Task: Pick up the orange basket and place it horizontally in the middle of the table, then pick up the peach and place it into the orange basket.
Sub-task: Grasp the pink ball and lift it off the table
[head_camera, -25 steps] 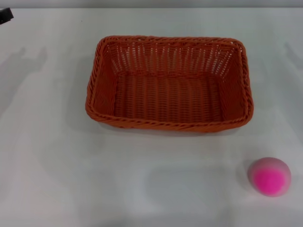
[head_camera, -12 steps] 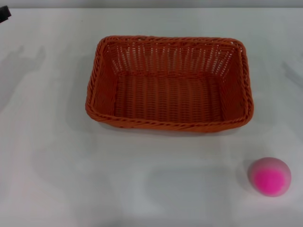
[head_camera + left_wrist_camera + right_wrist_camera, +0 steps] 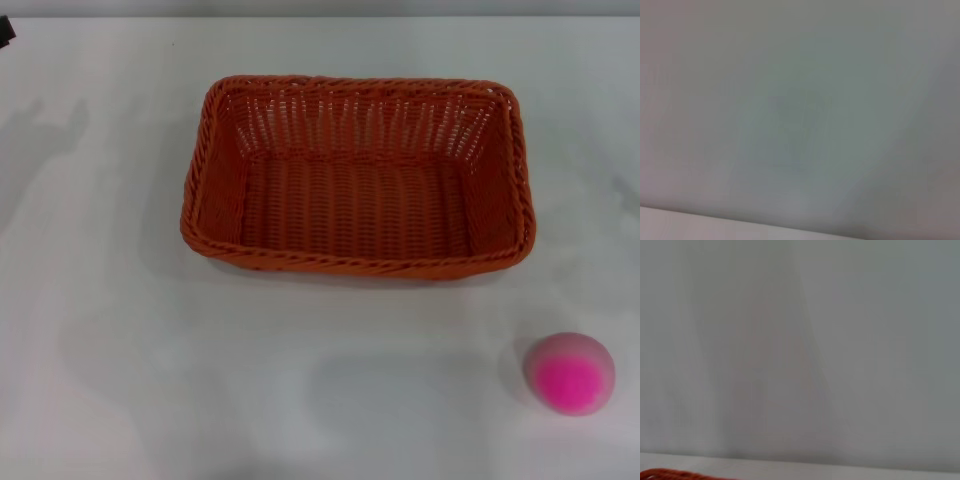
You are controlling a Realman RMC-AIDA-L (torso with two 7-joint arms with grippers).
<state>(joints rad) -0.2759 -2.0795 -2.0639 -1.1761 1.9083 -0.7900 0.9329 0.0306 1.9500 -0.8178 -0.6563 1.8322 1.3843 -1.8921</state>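
Note:
The orange basket point(image 3: 357, 177) lies lengthwise across the middle of the white table point(image 3: 120, 330), open side up and with nothing in it. The peach point(image 3: 570, 373), pale pink with a magenta patch, rests on the table near the front right, apart from the basket. A dark sliver of my left gripper point(image 3: 4, 28) pokes in at the far left corner, well away from both. My right gripper is out of view. A strip of the basket's rim point(image 3: 670, 474) shows at the edge of the right wrist view.
Plain grey-white backdrop point(image 3: 800, 125) fills most of the left wrist view. Faint arm shadows lie on the table at the far left point(image 3: 50, 130).
The dark sliver at the far left corner has slid further out of the picture, and the shadows on both sides have drifted outward. Basket and peach have not moved.

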